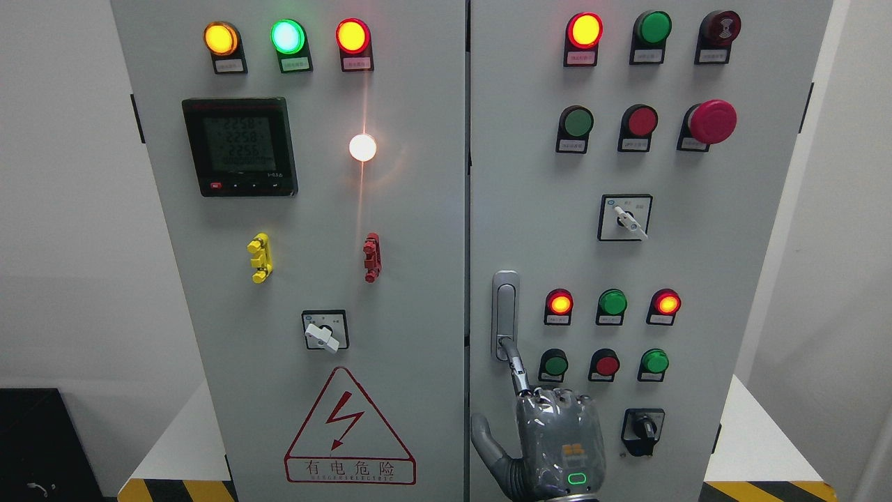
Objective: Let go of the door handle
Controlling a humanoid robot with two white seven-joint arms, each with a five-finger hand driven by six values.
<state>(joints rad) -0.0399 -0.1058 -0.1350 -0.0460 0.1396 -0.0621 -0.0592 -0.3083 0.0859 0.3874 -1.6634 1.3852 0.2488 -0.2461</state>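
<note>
The silver door handle [505, 314] stands upright at the left edge of the cabinet's right door [697, 265]. My right hand [550, 439] rises from the bottom edge just below it, with its back toward the camera. Its index finger [516, 366] is stretched up and its tip touches the handle's lower end. The other fingers are curled behind the knuckles and the thumb [488, 446] sticks out to the left. Nothing is held in the hand. The left arm is out of view.
The right door carries indicator lamps, push buttons, a red mushroom stop button [711, 122] and two rotary switches [625, 217] [642, 429]. The left door [293, 279] has a meter [240, 146], lamps, a rotary switch [325, 331] and a hazard triangle [348, 432]. Both doors look closed.
</note>
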